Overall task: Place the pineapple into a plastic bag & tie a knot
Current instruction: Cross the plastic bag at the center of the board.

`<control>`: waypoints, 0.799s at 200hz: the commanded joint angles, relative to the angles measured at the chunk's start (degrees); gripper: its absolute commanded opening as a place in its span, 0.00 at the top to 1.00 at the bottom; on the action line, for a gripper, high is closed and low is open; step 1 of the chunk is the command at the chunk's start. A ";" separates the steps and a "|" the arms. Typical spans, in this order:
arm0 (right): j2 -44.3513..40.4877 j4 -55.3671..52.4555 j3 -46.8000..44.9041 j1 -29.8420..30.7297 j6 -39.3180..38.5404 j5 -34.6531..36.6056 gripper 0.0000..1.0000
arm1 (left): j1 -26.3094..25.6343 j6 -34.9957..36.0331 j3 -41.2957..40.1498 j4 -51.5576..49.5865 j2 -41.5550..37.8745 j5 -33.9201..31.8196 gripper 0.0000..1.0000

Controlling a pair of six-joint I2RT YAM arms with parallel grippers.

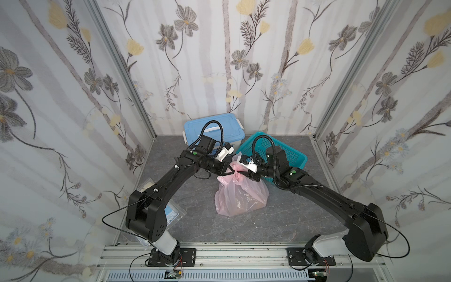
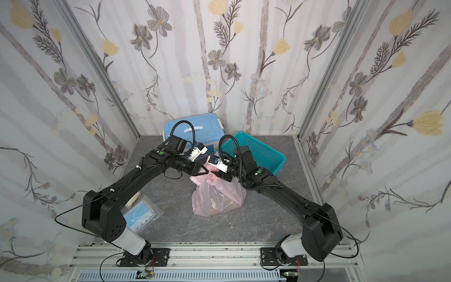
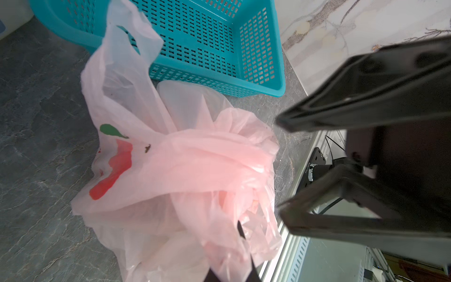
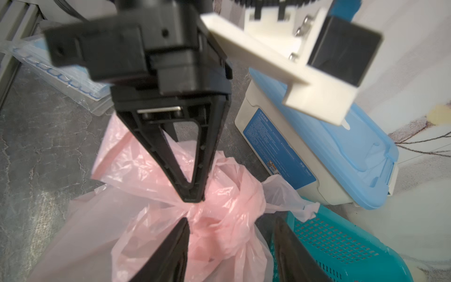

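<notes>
- Both arms rise from their bases on the rail at the near edge. Their elbows are high and out to the sides, and the forearms slant inward so the 2 tools meet almost tip to tip above the plastic bag (image 1: 240,197).
- The left tool (image 4: 192,197) is pinched to a point on the bag's pink film, right beside the scrunched knot (image 4: 219,205). The knot's 2 ends stick out sideways.
- The right tool (image 3: 279,167) has its fingers spread well apart and holds nothing. The bag's gathered top lies just beside its tips.
- The bag stands near the middle of the tabletop (image 1: 292,219), bulging at the base and drawn in at the neck.
- A teal basket (image 1: 280,151) sits close behind the bag on the right. A blue-lidded box (image 1: 214,129) sits at the back wall, behind the left forearm.
- The tabletop is bare in front of the bag towards the rail, and also to its right.
- On the left, a clear packet of blue masks (image 2: 141,216) lies partly under the left arm.
- In both top views the 2 sets of tips overlap over the bag, so how the jaws stand cannot be read there.
- The right wrist view shows the left tool's closed pinch. The left wrist view shows the right tool's spread fingers.
- Only the left wrist view shows the red and green print (image 3: 112,168) on the bag's side.
</notes>
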 commanded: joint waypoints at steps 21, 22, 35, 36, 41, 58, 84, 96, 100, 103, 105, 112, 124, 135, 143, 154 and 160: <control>-6.54 -5.33 0.28 -0.06 13.03 -1.67 0.41 | -0.08 0.30 -0.46 3.25 0.19 -0.22 1.00; -6.62 -5.25 0.28 -0.04 13.98 -1.46 0.41 | -0.08 0.31 -0.45 3.26 0.17 -0.27 1.00; -7.78 -4.73 1.54 0.59 26.61 2.63 0.48 | -0.08 0.13 -0.29 3.44 0.53 -0.31 1.00; -7.81 -4.73 1.70 0.72 27.72 3.15 0.49 | -0.08 0.10 -0.28 3.44 0.56 -0.31 1.00; -8.02 -4.77 2.50 1.12 33.70 5.98 0.53 | -0.16 0.02 -0.23 3.40 0.55 -0.32 1.00; -7.34 -9.17 6.76 1.76 61.67 14.07 0.57 | -0.17 -0.09 -0.18 3.40 0.80 -0.64 1.00; -6.71 -12.10 6.28 1.76 95.94 11.42 0.60 | -0.11 -0.22 -0.27 3.39 0.85 -0.85 1.00; -8.19 -7.26 2.01 2.68 106.39 11.47 0.55 | -0.13 -0.45 -0.36 3.52 0.97 -0.95 1.00; -8.71 -6.29 0.85 2.91 109.82 12.19 0.55 | -0.17 -0.45 -0.36 3.57 0.95 -0.97 1.00; -9.07 -5.25 -0.04 3.07 112.27 12.73 0.54 | -0.17 -0.45 -0.36 3.60 0.94 -0.94 1.00; -9.34 -4.55 -0.65 3.19 113.74 13.08 0.53 | -0.17 -0.51 -0.36 3.61 1.03 -0.97 1.00; -10.02 -1.19 -3.06 3.39 119.02 13.84 0.50 | -0.17 -0.52 -0.37 3.61 1.10 -0.93 1.00; -10.16 2.96 -5.48 4.04 127.14 14.70 0.42 | -0.17 -0.49 -0.44 3.66 1.04 -0.73 1.00; -9.12 5.70 -5.68 4.50 131.46 14.90 0.39 | -0.13 -0.30 -0.36 3.41 0.94 -0.63 1.00; -8.18 6.49 -5.05 4.68 133.36 15.24 0.35 | -0.17 -0.14 -0.37 3.27 0.94 -0.61 1.00; -7.06 7.24 -4.22 5.00 135.52 16.13 0.30 | -0.17 -0.08 -0.35 3.27 0.88 -0.59 1.00; -6.45 7.15 -3.69 5.23 136.73 16.70 0.28 | -0.17 -0.07 -0.36 3.26 0.87 -0.52 1.00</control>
